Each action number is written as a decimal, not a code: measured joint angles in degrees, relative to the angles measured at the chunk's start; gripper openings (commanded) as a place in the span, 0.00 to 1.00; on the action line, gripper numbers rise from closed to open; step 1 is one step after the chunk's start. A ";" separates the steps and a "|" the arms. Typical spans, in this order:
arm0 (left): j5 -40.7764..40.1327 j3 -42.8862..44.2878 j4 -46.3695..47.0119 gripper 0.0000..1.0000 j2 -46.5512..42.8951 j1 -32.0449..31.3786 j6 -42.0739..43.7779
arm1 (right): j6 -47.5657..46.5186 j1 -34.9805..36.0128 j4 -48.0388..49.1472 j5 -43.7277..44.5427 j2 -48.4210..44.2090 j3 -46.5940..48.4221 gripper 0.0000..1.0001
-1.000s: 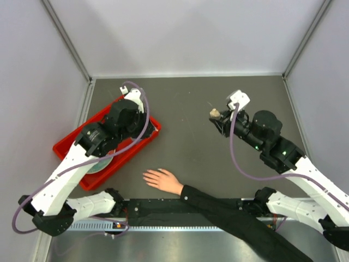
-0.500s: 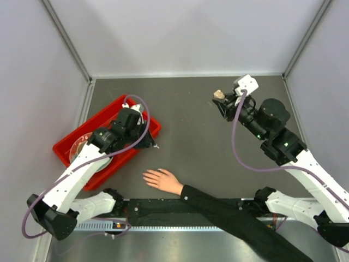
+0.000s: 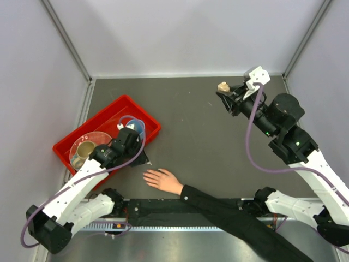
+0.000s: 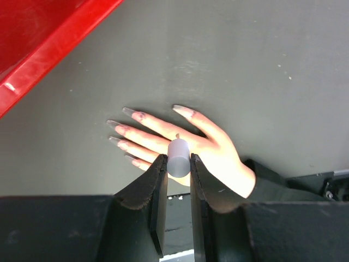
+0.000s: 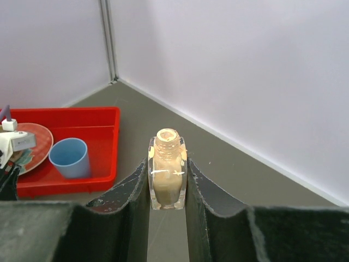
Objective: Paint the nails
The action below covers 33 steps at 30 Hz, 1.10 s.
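Left wrist view: my left gripper (image 4: 178, 164) pinched a small grey brush cap (image 4: 178, 155), its thin stem pointing out over the flesh-toned hand (image 4: 215, 150). That hand lay flat on the dark table (image 4: 245, 65) with fingers spread, near the red tray (image 4: 49, 54). The nails (image 4: 128, 111), long and pale, tipped fingers aimed toward the tray. My right gripper (image 5: 167, 164) was clamped on the uncapped polish bottle (image 5: 167, 183), upright, well apart from the hand. Any lettering on its streaked glass was unreadable.
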 measured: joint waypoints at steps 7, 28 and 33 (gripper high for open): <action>-3.65 -1.36 0.07 0.00 -0.87 0.00 -2.86 | 0.68 0.00 -1.55 -1.29 3.02 0.66 0.00; -6.21 -6.60 -0.85 0.00 -1.90 0.09 -7.96 | 1.62 0.00 -2.10 -2.12 4.72 1.90 0.00; -6.19 -7.26 -0.79 0.00 -1.16 0.09 -7.96 | 1.97 0.00 -1.92 -1.97 4.90 1.90 0.00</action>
